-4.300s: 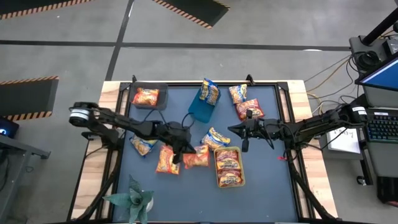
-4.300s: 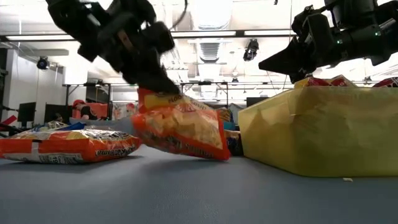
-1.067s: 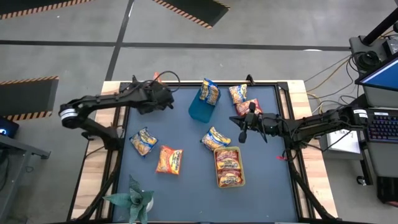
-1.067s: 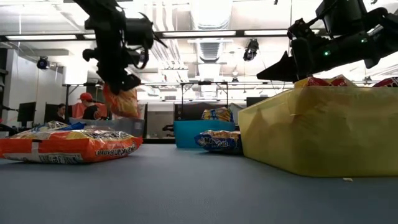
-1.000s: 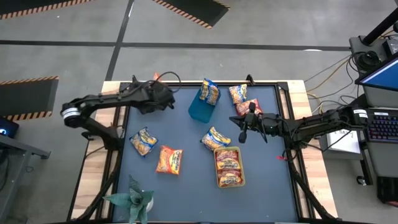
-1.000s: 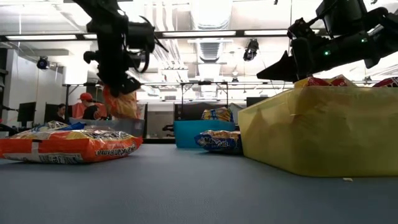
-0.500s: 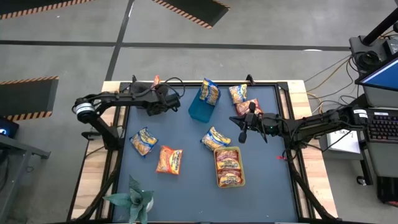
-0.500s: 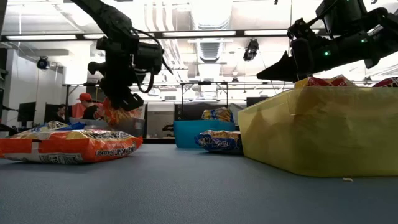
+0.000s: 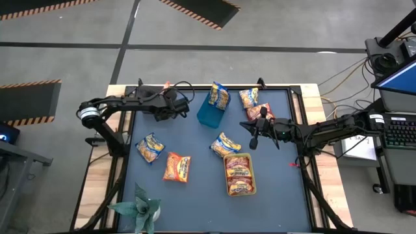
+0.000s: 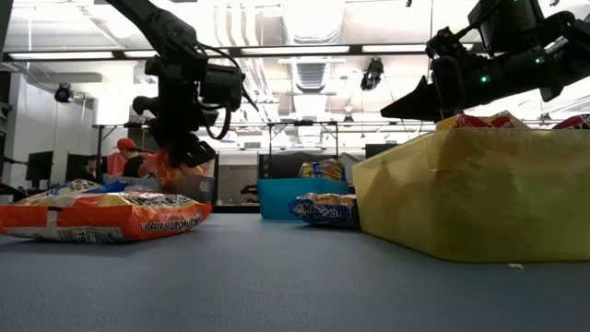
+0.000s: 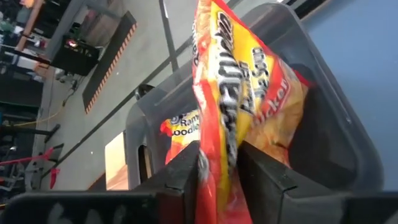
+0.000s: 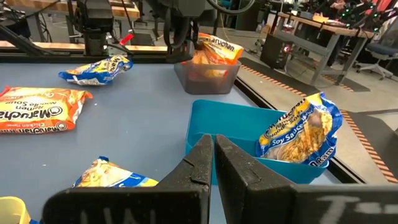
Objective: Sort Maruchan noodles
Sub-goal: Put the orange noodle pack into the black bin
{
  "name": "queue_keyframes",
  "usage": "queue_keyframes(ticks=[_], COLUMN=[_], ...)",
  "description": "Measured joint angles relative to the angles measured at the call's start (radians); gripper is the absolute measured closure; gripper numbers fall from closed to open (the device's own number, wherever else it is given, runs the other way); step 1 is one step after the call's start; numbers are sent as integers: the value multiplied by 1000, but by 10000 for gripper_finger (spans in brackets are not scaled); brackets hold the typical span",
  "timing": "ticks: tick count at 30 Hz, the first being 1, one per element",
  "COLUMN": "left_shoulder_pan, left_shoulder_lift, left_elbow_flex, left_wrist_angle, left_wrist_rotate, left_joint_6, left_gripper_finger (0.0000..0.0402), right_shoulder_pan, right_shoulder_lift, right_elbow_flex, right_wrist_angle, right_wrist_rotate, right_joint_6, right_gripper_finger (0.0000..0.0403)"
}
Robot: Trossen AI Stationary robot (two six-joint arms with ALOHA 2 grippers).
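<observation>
My left gripper [image 9: 174,104] is at the far left over the grey bin [image 11: 348,124], with an orange noodle packet [image 11: 242,81] between its fingers. A second orange packet [image 11: 183,127] lies in that bin. The blue bin [image 9: 209,112] holds an upright blue-and-yellow packet [image 9: 220,96]. The yellow-green bin [image 9: 239,174] holds red packets. Loose on the table are an orange packet [image 9: 177,167], two blue-and-yellow ones [image 9: 150,147] [image 9: 225,144], and two more at the far right [image 9: 248,97] [image 9: 262,114]. My right gripper [image 9: 252,140] hovers shut and empty right of centre. My left gripper pinches the orange packet by one end [image 11: 217,140] between its two fingers. The fingers come slanting down from the table's left side. The packet stands on edge beyond the fingers, and its other end sticks up above the grey bin's rim.
A green plant [image 9: 140,208] stands at the near left edge. Wooden table edges frame the blue mat [image 9: 195,201], which is bare along its near side. A person [image 10: 124,157] is in the room behind the table.
My left gripper has moved across to the grey bin with the orange packet. The packet was over the table before and is now mostly above the bin's rim.
</observation>
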Motion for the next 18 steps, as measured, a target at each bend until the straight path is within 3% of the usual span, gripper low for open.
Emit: queue_keyframes(ticks=[7, 18], left_shoulder_pan=[-17, -75], left_shoulder_lift=[0, -2], left_elbow_flex=[0, 57], left_wrist_angle=[0, -10], left_wrist_rotate=[33, 86], left_joint_6=[9, 42], left_gripper_finger=[281, 276], right_shoulder_pan=[0, 0], right_shoulder_lift=[0, 0], right_elbow_flex=[0, 0], right_wrist_angle=[0, 0], right_wrist_rotate=[0, 0], right_joint_6=[6, 7], right_gripper_finger=[394, 394])
